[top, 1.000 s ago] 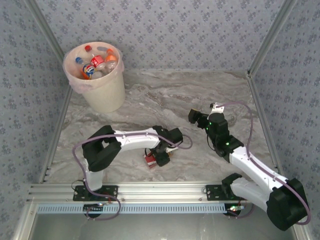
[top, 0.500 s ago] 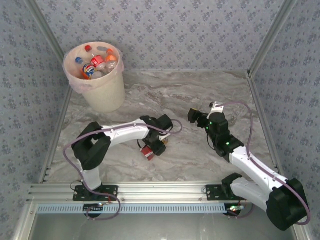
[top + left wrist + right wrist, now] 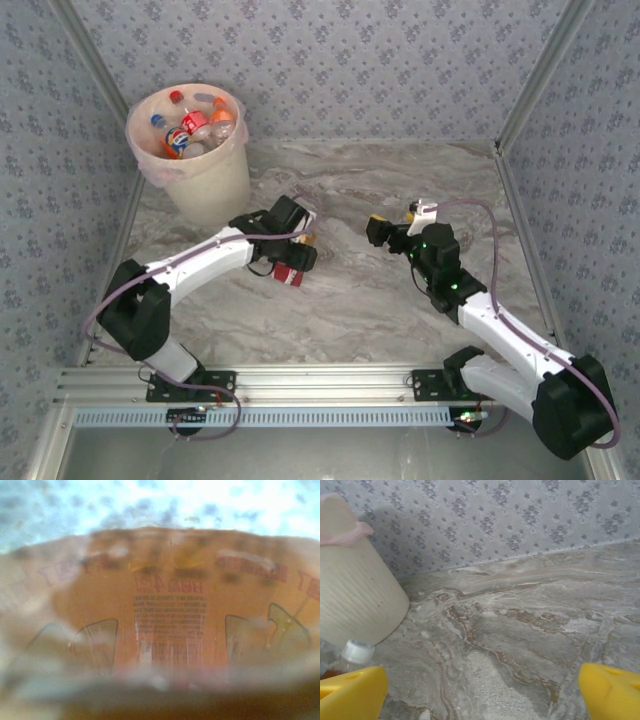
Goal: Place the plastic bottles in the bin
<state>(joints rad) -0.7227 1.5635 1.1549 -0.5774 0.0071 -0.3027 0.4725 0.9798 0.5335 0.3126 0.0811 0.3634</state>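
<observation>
Red-labelled bottle (image 3: 289,274) is clamped in the left end effector (image 3: 296,258), above mid-table (image 3: 400,190), just short of the bin (image 3: 205,195). Half a second ago it was nearer the front rail; the arm has since swung it back and left. Left wrist view is blurred, with the bottle pressed against the lens, so the grip is probably firm. Other bottles (image 3: 190,128) already lie in the bin. Right end effector (image 3: 378,230) spread wide, empty, nudged toward centre. Judged remaining: clear the rim, release.
</observation>
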